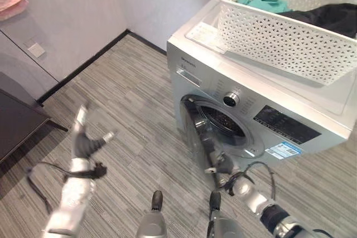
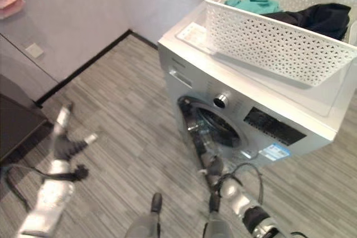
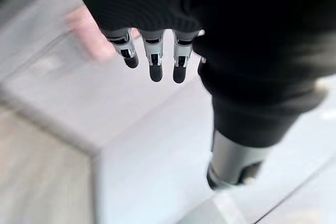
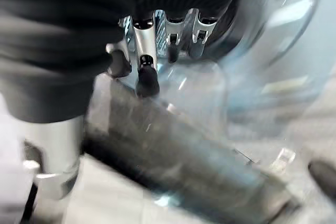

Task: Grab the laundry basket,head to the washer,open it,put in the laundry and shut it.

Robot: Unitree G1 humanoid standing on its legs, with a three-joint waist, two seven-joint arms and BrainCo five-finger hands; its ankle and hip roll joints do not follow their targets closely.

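White laundry basket (image 1: 281, 32), holding teal and black laundry (image 1: 312, 12), rests on top of the washer (image 1: 245, 110). Washer door (image 1: 203, 137) stands open; right hand (image 1: 222, 166) at its edge, fingers (image 4: 147, 72) spread open. Left hand (image 1: 83, 137) above the floor (image 1: 128, 110), fingers (image 3: 152, 59) straight and apart.
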